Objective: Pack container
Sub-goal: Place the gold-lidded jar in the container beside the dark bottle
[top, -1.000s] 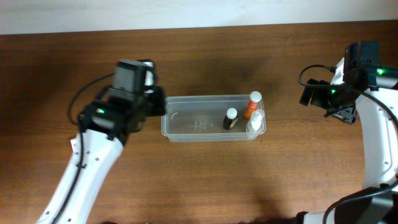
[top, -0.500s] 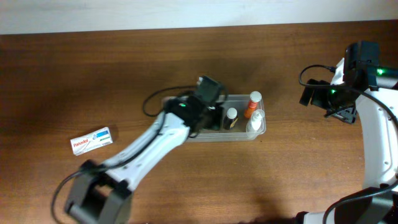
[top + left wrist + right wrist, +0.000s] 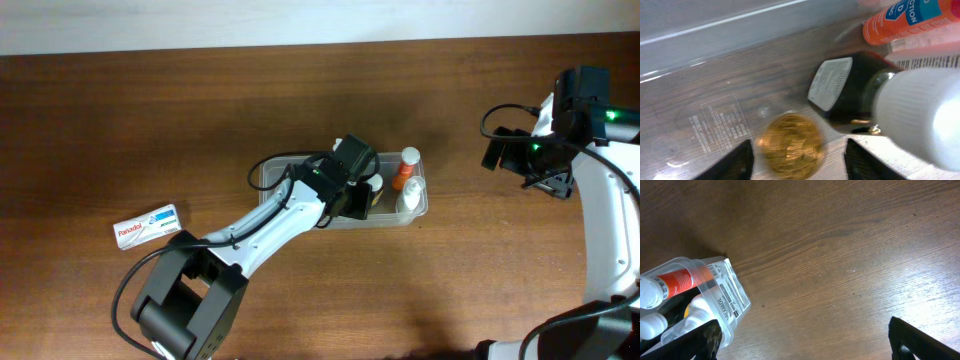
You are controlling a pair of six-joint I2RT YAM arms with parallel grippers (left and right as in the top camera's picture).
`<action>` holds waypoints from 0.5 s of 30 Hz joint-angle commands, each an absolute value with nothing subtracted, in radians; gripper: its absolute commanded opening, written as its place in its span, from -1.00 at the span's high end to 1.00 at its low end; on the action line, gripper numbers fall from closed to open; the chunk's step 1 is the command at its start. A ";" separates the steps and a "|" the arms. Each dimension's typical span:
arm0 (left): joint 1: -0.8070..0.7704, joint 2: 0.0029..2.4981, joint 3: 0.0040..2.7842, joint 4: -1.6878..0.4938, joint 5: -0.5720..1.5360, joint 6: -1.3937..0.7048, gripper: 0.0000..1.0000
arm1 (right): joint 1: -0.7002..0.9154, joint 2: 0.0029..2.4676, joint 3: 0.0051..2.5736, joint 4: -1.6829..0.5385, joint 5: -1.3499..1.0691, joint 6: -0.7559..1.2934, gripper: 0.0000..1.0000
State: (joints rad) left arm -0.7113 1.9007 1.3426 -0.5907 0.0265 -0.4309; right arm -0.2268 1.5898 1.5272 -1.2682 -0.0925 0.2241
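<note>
The clear plastic container (image 3: 275,170) stands mid-table. It holds an orange bottle (image 3: 404,170), a white bottle (image 3: 411,194) and a dark bottle (image 3: 374,187) at its right end. My left gripper (image 3: 357,200) reaches down inside it and is open. In the left wrist view a blurred gold round object (image 3: 791,142) lies on the container floor (image 3: 715,125), between the fingers of the left gripper (image 3: 798,167) and touching neither. The dark bottle (image 3: 850,87) and orange bottle (image 3: 910,20) are just beyond. My right gripper (image 3: 510,155) hovers open and empty to the right of the container (image 3: 722,292).
A small white box with red print (image 3: 148,225) lies on the wooden table to the left of the container. The right wrist view shows the right gripper (image 3: 805,347) over bare wood.
My left arm swung from the container's left end to inside it near the bottles. The white box, hidden under the arm before, now shows. The right arm has not moved.
</note>
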 commanded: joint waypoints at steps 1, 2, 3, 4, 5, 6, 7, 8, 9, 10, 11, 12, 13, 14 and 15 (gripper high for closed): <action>-0.711 1.901 1.343 -0.588 0.031 -0.433 -0.24 | -0.229 1.595 1.525 -1.269 -0.098 0.214 -0.97; -0.711 1.901 1.344 -0.587 0.031 -0.433 -0.24 | -0.229 1.595 1.525 -1.269 -0.098 0.214 -0.97; -0.711 1.901 1.344 -0.587 0.031 -0.433 -0.26 | -0.229 1.595 1.525 -1.269 -0.098 0.214 -0.97; -0.710 1.901 1.346 -0.589 0.031 -0.433 -0.30 | -0.229 1.595 1.525 -1.269 -0.098 0.214 -0.97; -0.709 1.899 1.351 -0.596 0.030 -0.432 -0.31 | -0.229 1.595 1.525 -1.269 -0.098 0.214 -0.97; -0.707 1.895 1.359 -0.604 0.030 -0.429 -0.31 | -0.229 1.595 1.525 -1.269 -0.098 0.213 -0.97; -0.703 1.888 1.371 -0.614 0.030 -0.425 -0.32 | -0.229 1.595 1.525 -1.269 -0.098 0.213 -0.97; -0.696 1.874 1.388 -0.629 0.026 -0.417 -0.33 | -0.229 1.595 1.525 -1.269 -0.098 0.214 -0.97; -0.688 1.858 1.404 -0.643 0.019 -0.409 -0.34 | -0.229 1.595 1.525 -1.269 -0.098 0.213 -0.97; -0.676 1.833 1.423 -0.666 0.002 -0.405 -0.38 | -0.229 1.595 1.525 -1.269 -0.098 0.213 -0.97; -0.662 1.808 1.441 -0.690 -0.018 -0.398 -0.41 | -0.229 1.595 1.525 -1.269 -0.098 0.213 -0.97; -0.645 1.777 1.462 -0.720 -0.046 -0.392 -0.45 | -0.229 1.595 1.525 -1.269 -0.098 0.213 -0.97; -0.628 1.751 1.477 -0.746 -0.072 -0.391 -0.51 | -0.229 1.595 1.525 -1.269 -0.098 0.213 -0.97; -0.605 1.717 1.493 -0.778 -0.099 -0.391 -0.59 | -0.229 1.595 1.525 -1.269 -0.098 0.213 -0.97; -0.580 1.683 1.506 -0.811 -0.124 -0.391 -0.64 | -0.229 1.595 1.525 -1.269 -0.098 0.213 -0.97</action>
State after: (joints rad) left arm -0.6487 1.8282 1.4334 -0.7666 -0.0212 -0.4080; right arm -0.2268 1.5898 1.5272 -1.2686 -0.0929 0.2234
